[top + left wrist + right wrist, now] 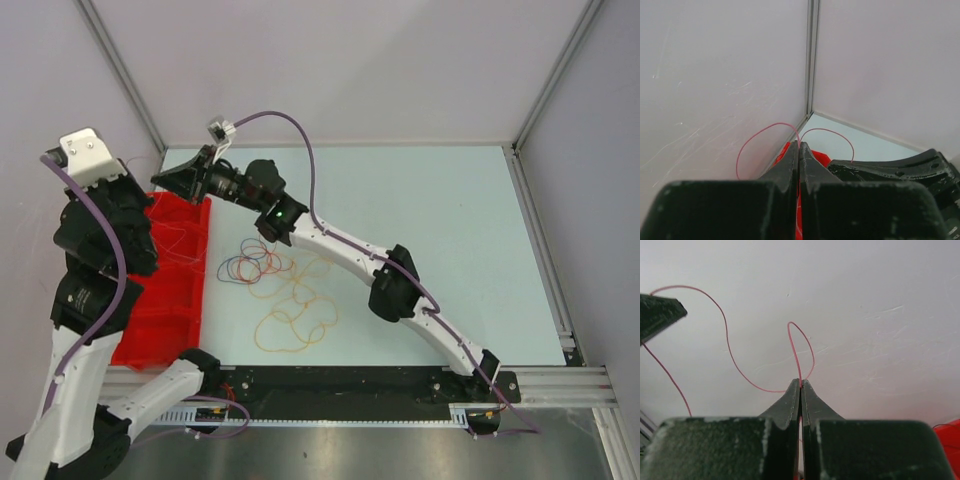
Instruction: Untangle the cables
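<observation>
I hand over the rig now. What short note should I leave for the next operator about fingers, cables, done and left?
Left gripper: fingers shut on a thin red cable, raised above the red bin.
Right gripper: fingers shut on the same cable, close beside the left.
Other cables: orange, red, blue and black loops tangled on the table, right of the bin.
Done: one red cable lifted between both arms.
Left: lay it apart, then separate the pile.

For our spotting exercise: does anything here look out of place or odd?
Yes: one thin red wire hangs in the air, pinched by both the left gripper and right gripper, apart from the tangled wire loops on the pale table.
</observation>
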Robot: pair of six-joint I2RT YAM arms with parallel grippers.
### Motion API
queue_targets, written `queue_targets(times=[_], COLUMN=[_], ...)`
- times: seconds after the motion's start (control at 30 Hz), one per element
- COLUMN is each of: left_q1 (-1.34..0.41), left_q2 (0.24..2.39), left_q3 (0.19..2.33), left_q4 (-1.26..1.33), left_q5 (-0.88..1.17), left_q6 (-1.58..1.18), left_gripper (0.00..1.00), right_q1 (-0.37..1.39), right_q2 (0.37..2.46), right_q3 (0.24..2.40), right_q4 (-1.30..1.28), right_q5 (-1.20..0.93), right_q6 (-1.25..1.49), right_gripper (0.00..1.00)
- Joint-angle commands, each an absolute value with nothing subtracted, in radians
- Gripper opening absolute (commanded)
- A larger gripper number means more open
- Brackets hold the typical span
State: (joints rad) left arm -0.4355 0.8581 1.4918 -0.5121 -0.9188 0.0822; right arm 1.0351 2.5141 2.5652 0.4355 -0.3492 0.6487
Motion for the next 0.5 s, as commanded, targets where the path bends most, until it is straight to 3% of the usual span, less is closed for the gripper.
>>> queue_targets(times=[0.0, 0.47], left_q1=[-0.425, -0.281], left_q2=[0.894, 1.077], left_q3=[1.486, 1.611], left_q4=[-0.356, -0.245], left_q5=[-0.965, -0.920], left_q6=[0.188, 0.273], left_gripper=[0.00, 0.00], right_q1=[1.046, 1.100], right_q2=[2.539, 2.671], right_q3=[2.638, 2.734], right_q4=[0.606, 0.902], right_q5=[-0.279, -0.028], right_q6=[0.572, 0.363], right_gripper=[0.00, 0.00])
